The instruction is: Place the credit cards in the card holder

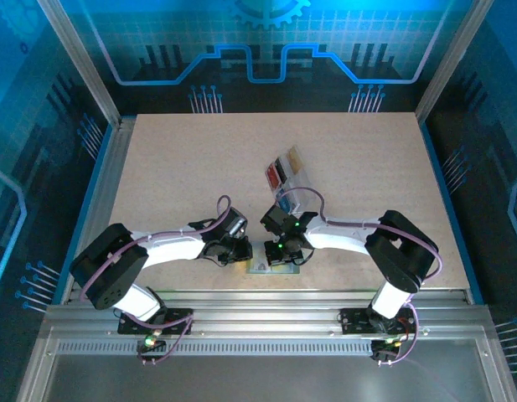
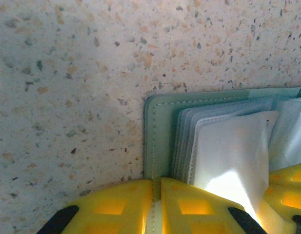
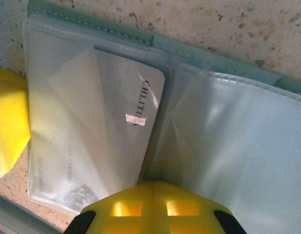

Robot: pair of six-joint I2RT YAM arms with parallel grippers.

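Observation:
The sage-green card holder (image 1: 271, 266) lies open near the table's front edge, between both grippers. My left gripper (image 2: 157, 191) is shut on the edge of its green cover (image 2: 160, 141), beside the clear sleeves (image 2: 189, 141). My right gripper (image 3: 153, 192) is shut, its tips against the crease between two clear sleeves; I cannot tell if it pinches any of them. A pale white credit card (image 3: 118, 122) with dark lettering sits inside the left sleeve. More credit cards, red (image 1: 276, 175) and tan (image 1: 293, 157), lie further back. In the top view the left gripper (image 1: 244, 254) and right gripper (image 1: 280, 252) nearly meet.
A clear compartmented tray (image 1: 292, 186) holding the card stacks stands just behind the right wrist. The metal rail of the table's front edge (image 1: 258, 295) runs right below the card holder. Speckled tabletop (image 2: 91, 73) stretches to the left and back.

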